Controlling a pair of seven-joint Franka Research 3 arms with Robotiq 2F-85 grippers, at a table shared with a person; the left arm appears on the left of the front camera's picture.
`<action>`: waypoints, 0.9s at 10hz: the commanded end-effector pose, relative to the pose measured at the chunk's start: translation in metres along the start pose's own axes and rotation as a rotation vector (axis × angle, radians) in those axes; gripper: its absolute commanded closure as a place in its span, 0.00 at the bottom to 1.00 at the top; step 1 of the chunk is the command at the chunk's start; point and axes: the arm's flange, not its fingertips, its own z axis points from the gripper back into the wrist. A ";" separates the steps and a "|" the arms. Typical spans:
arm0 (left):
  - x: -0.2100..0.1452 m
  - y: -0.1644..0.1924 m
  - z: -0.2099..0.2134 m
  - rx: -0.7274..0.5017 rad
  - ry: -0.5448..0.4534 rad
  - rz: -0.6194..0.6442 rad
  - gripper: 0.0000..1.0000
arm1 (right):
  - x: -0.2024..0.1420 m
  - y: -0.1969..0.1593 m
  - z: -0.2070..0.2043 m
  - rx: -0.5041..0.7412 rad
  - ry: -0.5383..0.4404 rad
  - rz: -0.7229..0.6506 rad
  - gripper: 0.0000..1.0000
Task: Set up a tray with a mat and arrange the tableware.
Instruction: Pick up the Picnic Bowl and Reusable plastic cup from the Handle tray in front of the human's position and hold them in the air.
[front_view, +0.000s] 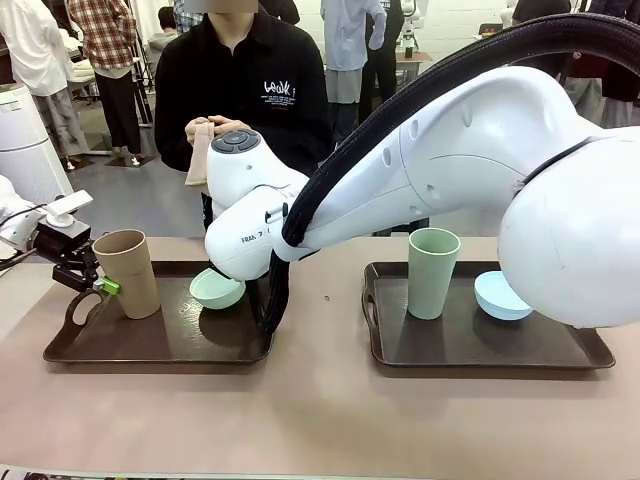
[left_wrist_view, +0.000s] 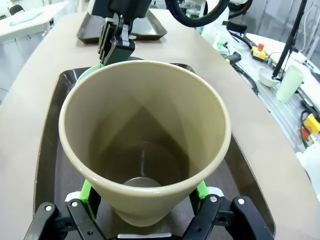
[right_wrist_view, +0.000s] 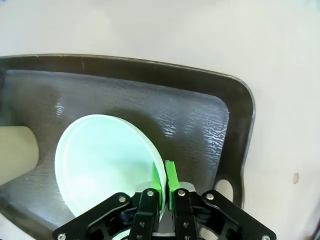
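Left wrist view looked straight down into the tan cup (left_wrist_view: 145, 145): empty, its lower wall clamped between the green pads (left_wrist_view: 86, 192) of the left gripper (left_wrist_view: 144, 197), jaws closed onto it. The cup base showed through the open mouth. Beyond the cup, that view caught the right gripper (left_wrist_view: 112, 42) from outside, over a sliver of the mint bowl (left_wrist_view: 91, 71).

Right wrist view showed the grip itself: the right gripper was nearly shut, pads pinching the mint bowl's rim, the bowl empty and spreading to the gripper's left. The near tray (right_wrist_view: 200, 120) lay under it, with a slice of the tan cup at the frame edge.

In front view the right arm's wrist covered its own gripper. Cup and bowl stood in the near tray, whether touching was hard to tell. A second tray (front_view: 480, 345), well off from both grippers, held the pale green cup (front_view: 432, 272) and light blue bowl (front_view: 500, 297). Both trays sat on the counter (front_view: 320, 420). The person (front_view: 240, 90) held something tan, unclear what.
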 end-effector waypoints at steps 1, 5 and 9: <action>-0.005 0.002 -0.002 0.004 0.021 -0.005 0.72 | -0.005 -0.006 -0.006 -0.018 0.004 -0.032 1.00; 0.015 -0.013 0.011 0.008 0.018 -0.021 1.00 | -0.018 -0.003 0.042 0.053 -0.011 -0.025 0.99; 0.081 -0.052 0.031 0.084 0.019 -0.088 1.00 | -0.057 -0.005 0.153 0.085 -0.068 0.019 0.99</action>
